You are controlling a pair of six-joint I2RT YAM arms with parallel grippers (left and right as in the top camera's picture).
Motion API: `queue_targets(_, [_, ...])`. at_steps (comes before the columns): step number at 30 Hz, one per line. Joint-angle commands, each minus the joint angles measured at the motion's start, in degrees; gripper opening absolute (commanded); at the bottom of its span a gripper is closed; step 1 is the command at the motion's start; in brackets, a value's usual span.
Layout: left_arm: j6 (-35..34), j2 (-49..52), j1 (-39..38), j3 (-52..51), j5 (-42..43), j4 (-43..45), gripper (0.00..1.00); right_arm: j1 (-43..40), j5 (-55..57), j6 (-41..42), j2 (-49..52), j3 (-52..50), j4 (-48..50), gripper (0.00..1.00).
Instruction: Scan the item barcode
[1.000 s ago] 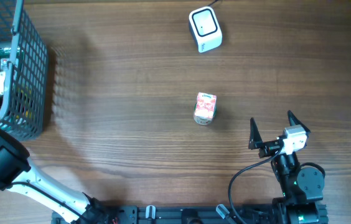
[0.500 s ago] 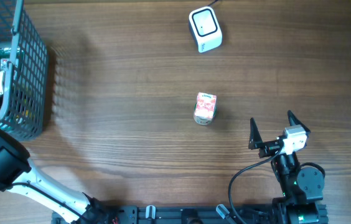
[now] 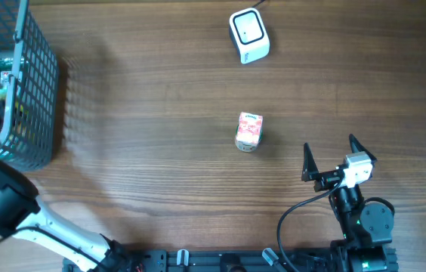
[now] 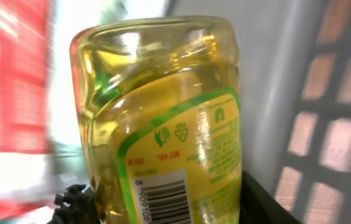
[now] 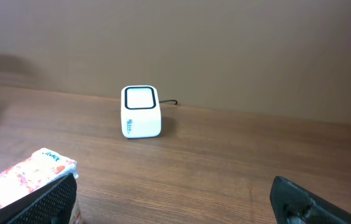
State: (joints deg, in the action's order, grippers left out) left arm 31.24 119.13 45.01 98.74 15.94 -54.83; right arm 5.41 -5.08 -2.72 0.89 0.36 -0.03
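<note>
— Wood-grain counter (image 3: 160,189) all round. What's on it?
— A white barcode scanner (image 3: 248,34) at the far edge, with a dark-rimmed window and a cable trailing off behind. Well apart from it, near the middle, a small tissue pack (image 3: 249,131) with a red floral print lies on its own.
— And the right jaws?
— Spread wide with nothing between them, at the near right of the counter. They face the pack and the scanner and touch neither.
— Where's the item?
— At the left, inside the wire basket (image 3: 35,98). The left arm (image 3: 1,204) reaches in there. Its wrist camera is filled by a clear bottle (image 4: 163,112) of yellow liquid with a green-edged label, its barcode (image 4: 163,199) low in the frame and facing the lens.
— Are the left jaws holding it?
— Can't tell. Dark jaw parts show at both lower corners with the bottle between them, but contact isn't visible. Something red and white, blurred, sits beside the bottle, and basket mesh shows behind it on the right.
</note>
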Motion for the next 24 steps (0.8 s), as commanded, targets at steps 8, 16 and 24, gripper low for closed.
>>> queue_targets(8, [-3.65, -16.92, 0.11, 8.22, 0.04, 4.92, 0.41, -0.17, 0.55, -0.28, -0.35, -0.07, 0.17, 1.0])
queue_targets(16, [-11.26, -27.12, 0.09, 8.22, 0.61, 13.92, 0.4, -0.17, 0.55, -0.28, -0.35, -0.07, 0.17, 1.0])
queue_targets(24, [-22.51, -35.63, 0.09, 8.22, 12.79, 18.36, 0.4, -0.17, 0.55, -0.28, -0.35, -0.07, 0.17, 1.0])
